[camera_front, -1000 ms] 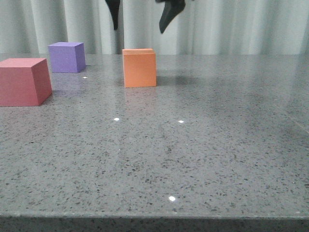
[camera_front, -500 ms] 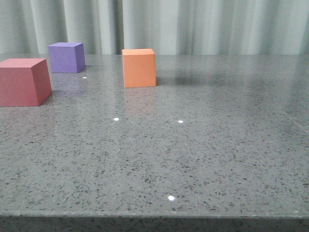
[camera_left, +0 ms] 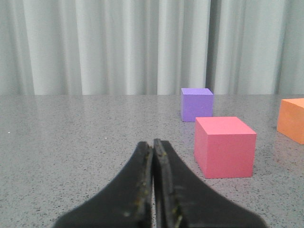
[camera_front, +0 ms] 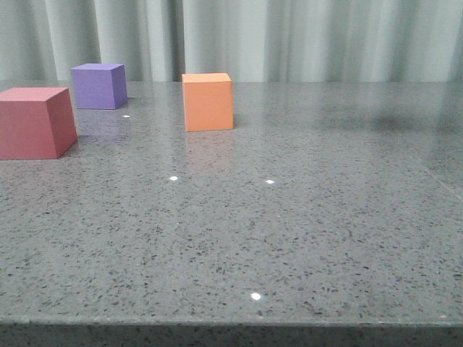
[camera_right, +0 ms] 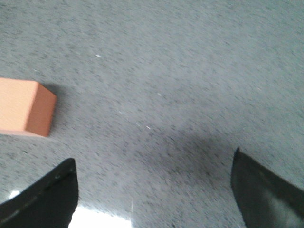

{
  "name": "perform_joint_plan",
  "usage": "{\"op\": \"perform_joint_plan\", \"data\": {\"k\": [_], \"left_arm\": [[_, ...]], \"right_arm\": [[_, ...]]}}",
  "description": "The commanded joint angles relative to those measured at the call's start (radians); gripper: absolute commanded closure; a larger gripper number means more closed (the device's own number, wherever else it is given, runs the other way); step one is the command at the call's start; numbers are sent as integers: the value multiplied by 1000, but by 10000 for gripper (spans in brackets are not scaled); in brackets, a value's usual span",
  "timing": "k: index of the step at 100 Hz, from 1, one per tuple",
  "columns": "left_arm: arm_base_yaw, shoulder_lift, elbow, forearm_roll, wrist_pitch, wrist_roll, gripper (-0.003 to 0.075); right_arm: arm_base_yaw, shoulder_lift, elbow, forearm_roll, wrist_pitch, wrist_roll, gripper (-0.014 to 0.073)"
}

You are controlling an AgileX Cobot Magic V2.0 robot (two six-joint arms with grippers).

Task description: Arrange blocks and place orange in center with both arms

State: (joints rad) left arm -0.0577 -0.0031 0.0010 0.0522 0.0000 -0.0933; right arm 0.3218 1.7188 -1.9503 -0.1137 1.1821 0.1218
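Observation:
The orange cube (camera_front: 208,101) stands on the grey speckled table (camera_front: 289,231), right of the purple cube (camera_front: 100,85) and the red-pink cube (camera_front: 35,121). No gripper shows in the front view. In the left wrist view my left gripper (camera_left: 153,145) is shut and empty, low over the table, with the red-pink cube (camera_left: 224,146), the purple cube (camera_left: 196,104) and the orange cube (camera_left: 292,119) ahead of it. High above the table, my right gripper (camera_right: 154,166) is open wide with nothing between its fingers; the orange cube (camera_right: 24,113) lies off to one side of it.
A pale pleated curtain (camera_front: 289,36) hangs behind the table's far edge. The table's front edge (camera_front: 231,322) runs along the bottom of the front view. A faint shadow (camera_front: 383,121) lies on the table at the right.
The open gripper that hung above the orange cube a second ago has left the front view. Its shadow has slid to the right. The cubes have not moved.

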Motion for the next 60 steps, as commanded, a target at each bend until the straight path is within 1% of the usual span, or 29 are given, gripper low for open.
{"op": "perform_joint_plan", "data": {"k": [1,16,36,50,60], "left_arm": [[3,-37,45,0,-82,-3,741],[3,-37,45,0,-82,-3,741],[3,-37,45,0,-82,-3,741],[3,-37,45,0,-82,-3,741],[3,-37,45,0,-82,-3,741]], "right_arm": [[-45,-138,128,-8,-134,-13,-41],[-134,-316,416,-7,-257,-13,-41],[-258,-543,723,8,-386,-13,-41],[-296,-707,914,8,-473,-13,-41],[-298,-830,1038,8,-534,-13,-41]]}}
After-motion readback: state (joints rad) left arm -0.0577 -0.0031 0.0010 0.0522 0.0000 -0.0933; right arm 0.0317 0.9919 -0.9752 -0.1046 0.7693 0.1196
